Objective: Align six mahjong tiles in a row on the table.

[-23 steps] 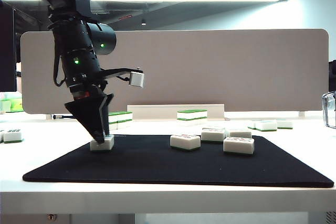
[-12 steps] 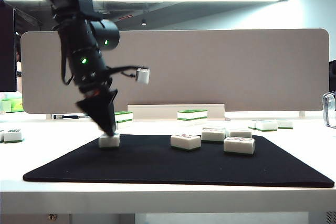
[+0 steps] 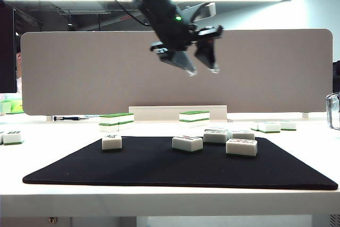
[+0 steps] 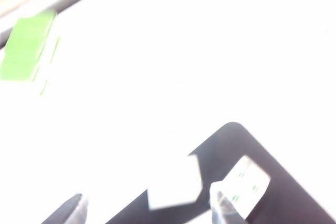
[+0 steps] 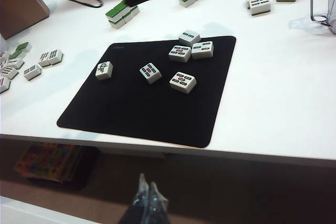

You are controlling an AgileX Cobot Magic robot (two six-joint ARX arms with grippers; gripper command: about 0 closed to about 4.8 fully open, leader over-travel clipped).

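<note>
**Inspector:** Left gripper [image 3: 201, 70] first.

**Assistant:** In the exterior view it hangs high above the black mat [image 3: 159, 171], in front of the grey partition panel [image 3: 79, 73], at about twelve o'clock from the middle tiles. Its two fingers stand apart with nothing between them. The left wrist view is washed out and blurred; two fingertips [image 4: 223, 208] show there with a clear gap.

**Inspector:** Right gripper?

**Assistant:** The right gripper [image 5: 146, 192] sits off the near edge of the table [image 5: 273, 103], higher than the tabletop. Its fingers [image 5: 153, 191] lie pressed together, holding nothing.

**Inspector:** The tiles on the mat?

**Assistant:** Six, face up, not in a row. One lone tile [image 5: 104, 70] lies toward the mat's nine o'clock side, well apart from the rest. A second tile [image 5: 150, 73] sits near the centre. Four more form a loose cluster toward one o'clock: two touching tiles [image 5: 191, 51] side by side, another behind them [image 5: 189, 37], and a further tile [image 5: 182, 82] nearer the front, at about five o'clock from that pair.

**Inspector:** Off the mat?

**Assistant:** Green-backed stacks [image 5: 124, 13] lie on the white table beyond the mat's far edge, and loose tiles [image 5: 46, 57] at the nine o'clock side.
</note>
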